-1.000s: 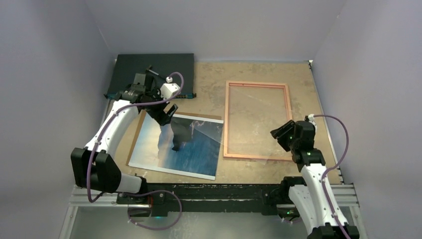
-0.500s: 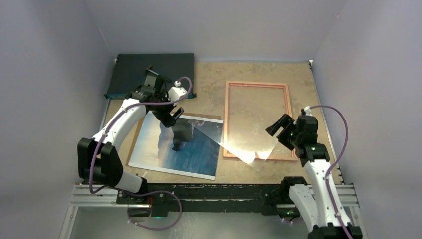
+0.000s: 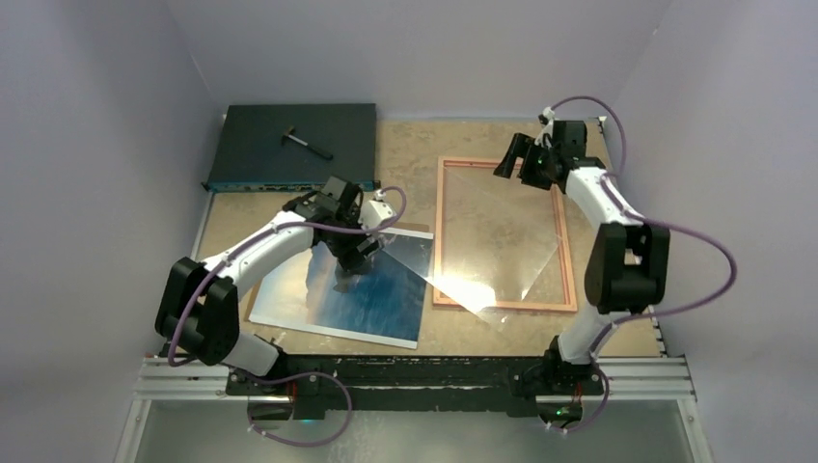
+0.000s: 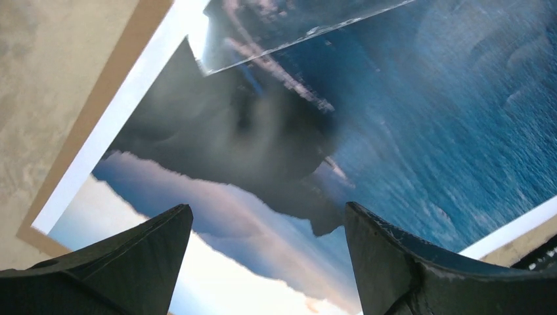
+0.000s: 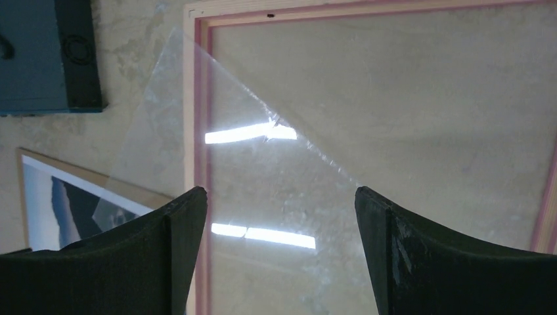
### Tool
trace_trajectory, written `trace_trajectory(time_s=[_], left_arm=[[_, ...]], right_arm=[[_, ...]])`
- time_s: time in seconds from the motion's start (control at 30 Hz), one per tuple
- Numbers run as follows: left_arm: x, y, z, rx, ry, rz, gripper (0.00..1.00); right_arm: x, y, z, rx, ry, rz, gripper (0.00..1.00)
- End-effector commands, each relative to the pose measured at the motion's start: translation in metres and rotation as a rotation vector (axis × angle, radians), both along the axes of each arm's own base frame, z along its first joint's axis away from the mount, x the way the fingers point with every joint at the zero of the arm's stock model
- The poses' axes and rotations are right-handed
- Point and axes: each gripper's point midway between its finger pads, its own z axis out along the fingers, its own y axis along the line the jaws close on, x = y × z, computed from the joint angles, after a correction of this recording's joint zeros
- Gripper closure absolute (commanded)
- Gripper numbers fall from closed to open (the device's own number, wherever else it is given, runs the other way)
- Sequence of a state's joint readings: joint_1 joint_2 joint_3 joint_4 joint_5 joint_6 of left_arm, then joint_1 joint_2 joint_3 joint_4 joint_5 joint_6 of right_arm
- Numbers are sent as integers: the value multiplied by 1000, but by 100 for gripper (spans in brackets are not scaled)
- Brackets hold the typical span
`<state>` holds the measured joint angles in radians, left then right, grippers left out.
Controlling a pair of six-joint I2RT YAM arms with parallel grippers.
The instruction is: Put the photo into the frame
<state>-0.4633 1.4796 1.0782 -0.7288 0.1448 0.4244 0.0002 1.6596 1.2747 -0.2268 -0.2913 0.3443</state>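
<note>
The glossy dark-blue rectangular photo (image 3: 376,299) lies face up on a brown backing board (image 3: 410,229), left of the pink-bordered rectangular frame (image 3: 540,308), under the spread left pincer (image 4: 263,213). The right pincer (image 5: 279,193), also spread, hovers over the frame's far end. A clear pane (image 3: 482,241) lies skewed across the frame's left rail.

The photo (image 3: 376,299) lies flat, blue picture up, on the left of the counter (image 3: 405,159). The pink frame (image 3: 482,161) lies flat just right of it. Its clear pane (image 3: 482,256) sits crooked, one corner over the photo.
</note>
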Motion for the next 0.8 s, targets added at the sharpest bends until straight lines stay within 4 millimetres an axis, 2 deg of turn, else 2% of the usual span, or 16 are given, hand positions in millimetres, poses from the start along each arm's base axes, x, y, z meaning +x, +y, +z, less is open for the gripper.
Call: trace_trajectory(time_s=[0.0, 0.2, 0.27, 0.43, 0.57, 0.77], left_arm=[[5, -24, -6, 28, -134, -13, 16], [14, -42, -23, 86, -171, -29, 19], [12, -50, -30, 72, -140, -37, 22], [5, -64, -40, 58, -126, -71, 23], [4, -70, -47, 88, -155, -78, 23], [15, -73, -59, 166, -227, -60, 23]], right_arm=[[21, 8, -21, -36, 34, 151, 15], [34, 15, -66, -14, 128, 224, 15], [37, 12, -74, 3, 142, 227, 15], [36, 6, -94, 27, 181, 239, 15], [27, 12, -104, 99, 203, 272, 17], [3, 28, -103, 204, 201, 313, 20]])
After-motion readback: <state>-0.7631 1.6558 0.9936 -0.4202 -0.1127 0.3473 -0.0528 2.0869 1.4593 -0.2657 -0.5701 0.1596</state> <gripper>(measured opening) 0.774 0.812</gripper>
